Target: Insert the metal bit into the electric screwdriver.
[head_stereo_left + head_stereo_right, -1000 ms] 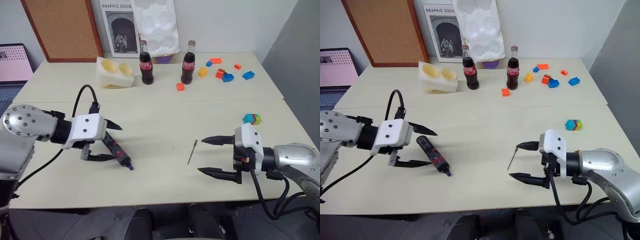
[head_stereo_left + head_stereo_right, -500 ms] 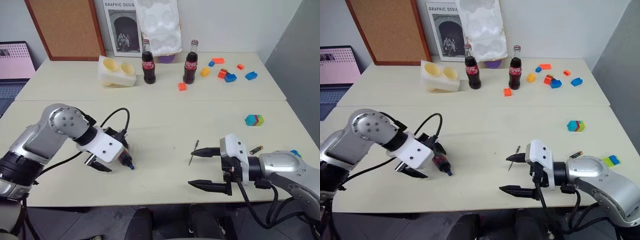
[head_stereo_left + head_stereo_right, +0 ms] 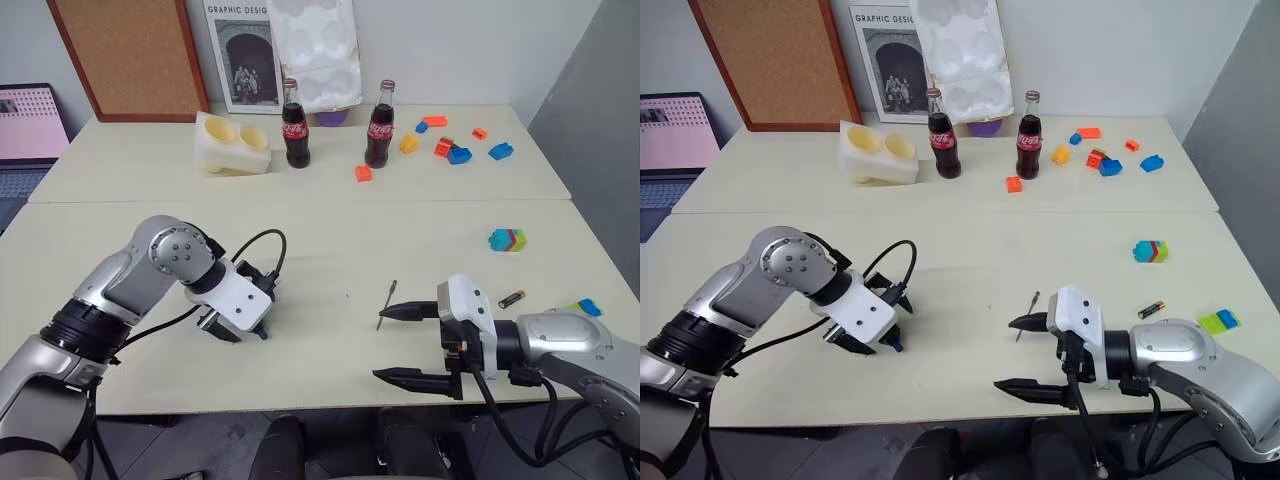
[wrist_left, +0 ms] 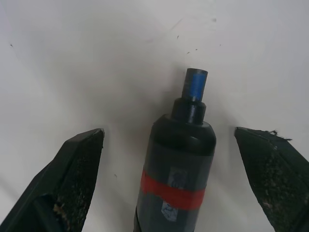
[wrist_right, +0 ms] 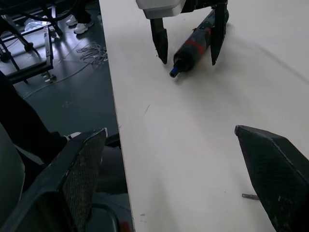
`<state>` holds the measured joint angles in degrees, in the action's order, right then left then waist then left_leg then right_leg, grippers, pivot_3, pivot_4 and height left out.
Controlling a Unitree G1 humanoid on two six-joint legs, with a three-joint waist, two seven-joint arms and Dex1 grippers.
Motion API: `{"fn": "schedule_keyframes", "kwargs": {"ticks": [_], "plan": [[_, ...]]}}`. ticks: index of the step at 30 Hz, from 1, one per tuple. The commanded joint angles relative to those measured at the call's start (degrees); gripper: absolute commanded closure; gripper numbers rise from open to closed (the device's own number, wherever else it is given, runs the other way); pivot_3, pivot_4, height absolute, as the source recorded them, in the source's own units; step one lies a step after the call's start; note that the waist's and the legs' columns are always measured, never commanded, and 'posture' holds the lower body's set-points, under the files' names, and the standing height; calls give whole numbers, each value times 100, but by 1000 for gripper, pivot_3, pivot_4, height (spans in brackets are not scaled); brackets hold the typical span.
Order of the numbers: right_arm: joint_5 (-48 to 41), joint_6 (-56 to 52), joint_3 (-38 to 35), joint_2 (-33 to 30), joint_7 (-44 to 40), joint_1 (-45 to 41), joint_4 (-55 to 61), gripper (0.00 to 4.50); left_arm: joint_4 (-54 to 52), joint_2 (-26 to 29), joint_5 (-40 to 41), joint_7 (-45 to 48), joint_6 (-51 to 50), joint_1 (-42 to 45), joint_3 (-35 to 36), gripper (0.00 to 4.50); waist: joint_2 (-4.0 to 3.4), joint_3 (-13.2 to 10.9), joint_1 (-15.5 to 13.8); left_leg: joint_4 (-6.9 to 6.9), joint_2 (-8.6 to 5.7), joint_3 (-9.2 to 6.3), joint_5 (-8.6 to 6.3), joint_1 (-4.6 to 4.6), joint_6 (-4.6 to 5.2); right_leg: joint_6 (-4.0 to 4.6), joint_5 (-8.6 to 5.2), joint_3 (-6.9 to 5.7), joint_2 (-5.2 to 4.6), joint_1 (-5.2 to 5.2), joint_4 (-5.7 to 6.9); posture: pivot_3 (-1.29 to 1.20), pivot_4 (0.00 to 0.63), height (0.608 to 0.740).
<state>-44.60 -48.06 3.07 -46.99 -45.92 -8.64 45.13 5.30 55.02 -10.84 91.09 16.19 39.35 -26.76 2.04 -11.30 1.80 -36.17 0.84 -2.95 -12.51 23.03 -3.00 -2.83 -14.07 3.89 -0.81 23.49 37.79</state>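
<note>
Left gripper [image 4: 169, 140] jaws spread, straddled screwdriver [image 4: 176, 164]; should close centred on body. Right gripper [image 3: 405, 343] jaws spread near bit [image 3: 386, 304].

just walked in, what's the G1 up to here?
It's setting up to put the bit into the screwdriver. The left gripper points down over the screwdriver lying on the table, open, one finger on each side, not gripping it yet. The right gripper is open beside the bit, which lies loose on the table by its upper finger. Nothing is picked up so far.
</note>
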Motion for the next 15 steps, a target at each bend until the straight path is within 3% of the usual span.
{"fn": "schedule_keyframes", "kwargs": {"ticks": [1,11,15], "plan": [[-189,3,-191,-75,28,-61,231,0,39,43,-156,-20,202,126,49,479,0,0,0,0,0,0,0,0,0,0,0,0,0,0,0,0,150,740],[-319,31,-303,-165,71,-8,244,0,207,23,-498,-80,609,99,-26,2713,0,0,0,-2,0,-1,0,-1,0,-1,1,0,0,-1,3,0,150,740],[-315,56,-294,-179,85,-13,239,0,177,22,-476,-53,679,12,-20,2815,1,1,1,-3,0,0,0,-4,0,-1,1,1,0,-2,8,0,150,740]]}}
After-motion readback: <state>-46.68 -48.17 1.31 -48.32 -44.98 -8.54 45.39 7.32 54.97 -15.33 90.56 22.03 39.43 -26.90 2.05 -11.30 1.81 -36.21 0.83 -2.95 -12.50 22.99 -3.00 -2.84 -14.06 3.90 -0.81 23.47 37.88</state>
